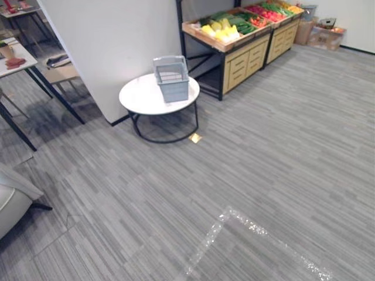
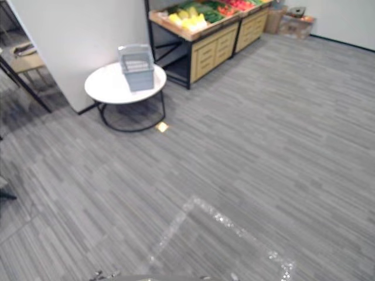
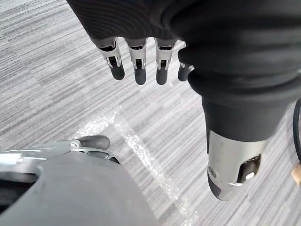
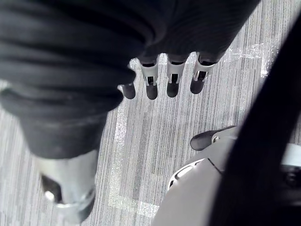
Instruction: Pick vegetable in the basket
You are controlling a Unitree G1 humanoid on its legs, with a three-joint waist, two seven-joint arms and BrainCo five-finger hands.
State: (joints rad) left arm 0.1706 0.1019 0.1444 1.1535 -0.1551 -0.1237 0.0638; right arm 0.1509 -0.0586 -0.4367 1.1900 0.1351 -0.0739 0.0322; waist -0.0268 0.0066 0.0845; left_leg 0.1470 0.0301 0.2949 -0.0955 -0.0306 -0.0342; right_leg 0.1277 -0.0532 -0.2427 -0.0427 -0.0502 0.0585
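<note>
While both arms hang at my sides, the left hand (image 3: pixel 140 63) and the right hand (image 4: pixel 151 80) each show straight, slightly spread fingers over the carpet, thumbs apart, holding nothing. At the upper right of the head view, well apart from me, the vegetables (image 1: pixel 234 24) lie in yellow, green and red heaps on a wooden stand (image 1: pixel 246 55). The basket (image 1: pixel 171 79) sits left of the stand, on a round white table (image 1: pixel 140 100) in the upper middle of the frame; from here I cannot tell whether anything lies in it. I judge each vegetable to be light and firm, with a smooth skin that may slip and a body that bruises under a hard squeeze. I would wrap fingers and thumb round the thickest part of one lying on top of a heap, gently. The basket looks stiff and light.
</note>
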